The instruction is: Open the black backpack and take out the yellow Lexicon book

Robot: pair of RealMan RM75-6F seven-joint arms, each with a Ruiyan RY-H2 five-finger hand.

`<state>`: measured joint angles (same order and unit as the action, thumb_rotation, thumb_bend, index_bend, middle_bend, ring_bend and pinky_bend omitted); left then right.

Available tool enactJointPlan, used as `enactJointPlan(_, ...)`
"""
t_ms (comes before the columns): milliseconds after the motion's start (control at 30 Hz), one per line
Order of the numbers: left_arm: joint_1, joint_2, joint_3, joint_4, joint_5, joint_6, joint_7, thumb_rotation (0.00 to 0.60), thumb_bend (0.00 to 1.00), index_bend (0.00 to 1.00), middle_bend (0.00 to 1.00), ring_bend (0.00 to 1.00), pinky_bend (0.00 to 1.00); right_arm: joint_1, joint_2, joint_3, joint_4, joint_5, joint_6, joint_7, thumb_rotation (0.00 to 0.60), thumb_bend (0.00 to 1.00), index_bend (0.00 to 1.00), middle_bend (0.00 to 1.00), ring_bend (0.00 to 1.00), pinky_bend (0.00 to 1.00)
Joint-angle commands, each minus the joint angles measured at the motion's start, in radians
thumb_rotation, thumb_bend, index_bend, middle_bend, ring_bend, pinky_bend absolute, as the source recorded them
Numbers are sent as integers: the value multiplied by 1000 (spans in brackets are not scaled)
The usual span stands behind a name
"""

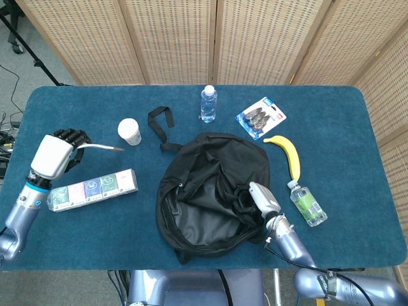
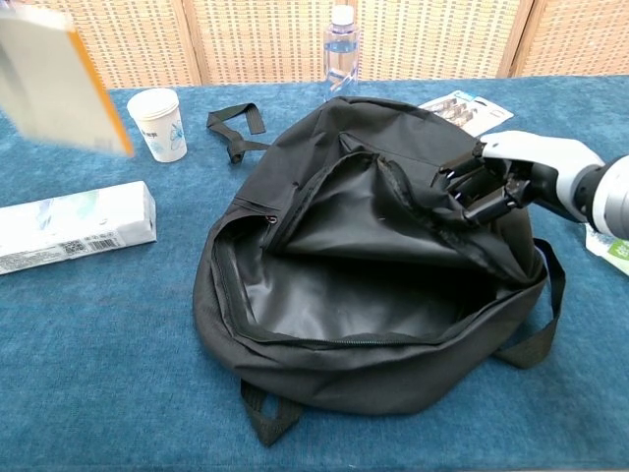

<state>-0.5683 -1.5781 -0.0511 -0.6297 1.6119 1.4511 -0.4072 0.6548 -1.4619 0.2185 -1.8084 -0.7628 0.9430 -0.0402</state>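
Black fabric backpack [image 1: 213, 191], zipper undone, mouth gaping toward robot; landmark for all below. Right hand [image 1: 260, 197] at backpack's right rim, fingers [image 2: 470, 192] curled on flap edge, probably propping mouth open. Left hand [image 1: 56, 153] well left of backpack, fingers closed on thin yellow-edged Lexicon book [image 2: 61, 84], raised clear of blue cloth table [image 1: 357, 127]: extraction apparently complete, book not yet set down. White paper cup [image 1: 129, 131] between book and backpack.

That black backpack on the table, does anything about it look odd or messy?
The backpack lies unzipped and slumped, its flap sagging into the opening while the right hand grips it. One loose strap trails toward the paper cup. Nothing looks torn or spilled.
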Motion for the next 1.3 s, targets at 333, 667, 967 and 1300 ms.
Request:
enactJointPlan(333,74,106,170,-163,83,-76,-196,600,308,103,0,0,166,-33,50,-38,-49,-103,-64,63,600,379,668,508,373,538)
enactJointPlan(667,106,418,201,-646,85,-37,-294,600,79,0,0,0,36,-35,198,-138,-17,-596,-227,117,600,0,215,1,0,104)
enactJointPlan(967,157,477,160,-730,42,28,-236,600,88,0,0,0,35,-38,327,-233,181,-1144,62,49,600,0,215,0,0,85)
enactJointPlan(1300,220,495,106,-821,-21,81,-2,600,94,0,0,0,0,-137,385,-151,393,-1079,333,-38,600,0,203,0,0,66)
